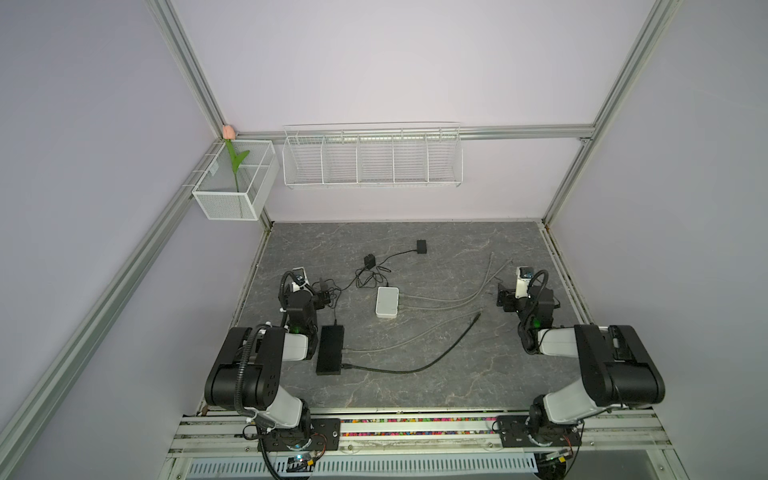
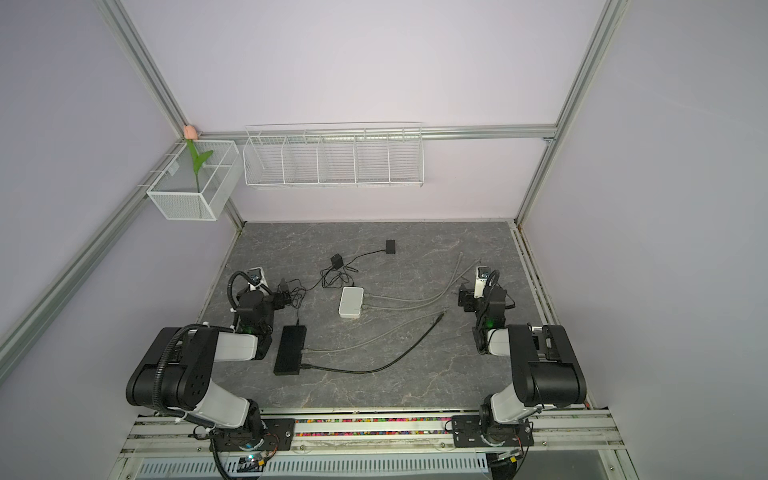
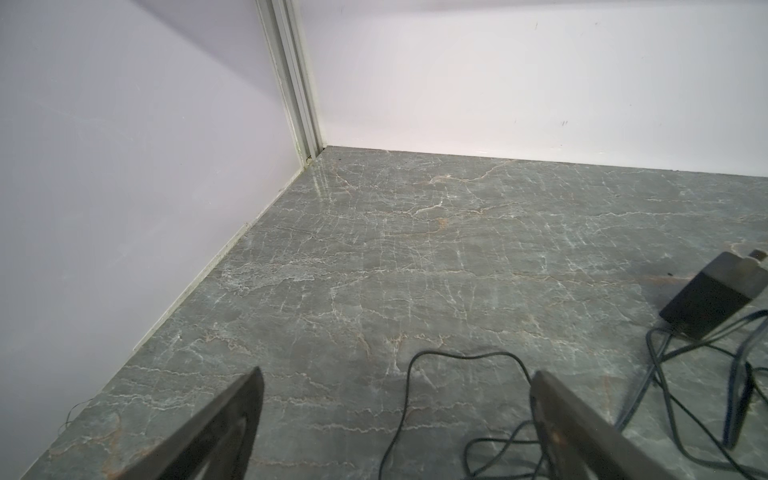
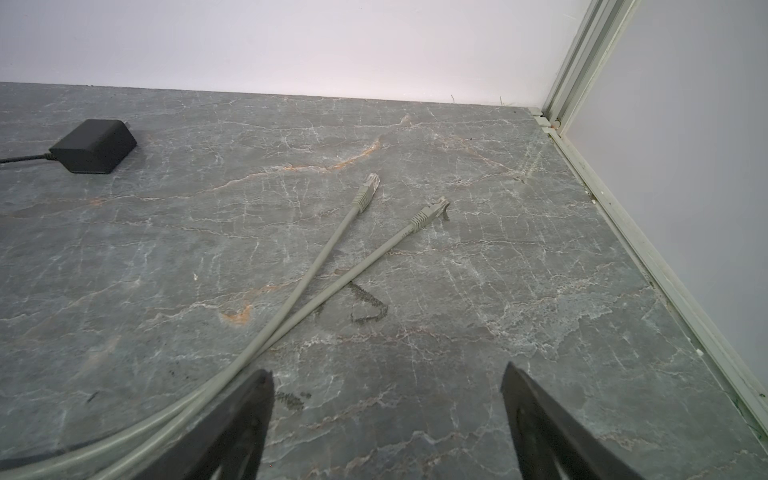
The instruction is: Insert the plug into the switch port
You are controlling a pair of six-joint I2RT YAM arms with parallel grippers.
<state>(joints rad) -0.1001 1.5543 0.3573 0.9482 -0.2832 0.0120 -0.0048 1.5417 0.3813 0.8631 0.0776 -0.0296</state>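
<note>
Hovering at centre-left of a top view, the left gripper (image 3: 397,374) is spread wide and empty. Mid-frame sits the white switch (image 1: 387,302), its free ports too small to read. Further right, a loose grey plug (image 4: 368,189) lies on the table (image 4: 540,249) ahead of the right gripper (image 4: 387,370), whose fingers are also spread. Best to pinch behind the boot, though the clip side is unclear

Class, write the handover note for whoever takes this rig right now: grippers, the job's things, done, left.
Left gripper: open, empty, by thin black wires.
Right gripper: open, empty, facing one loose grey plug and a second grey plug beside it.
White switch: mid-table, two grey cables in its side.
Done: nothing picked up.
Left: grasp a plug, seat it in a switch port.
</note>
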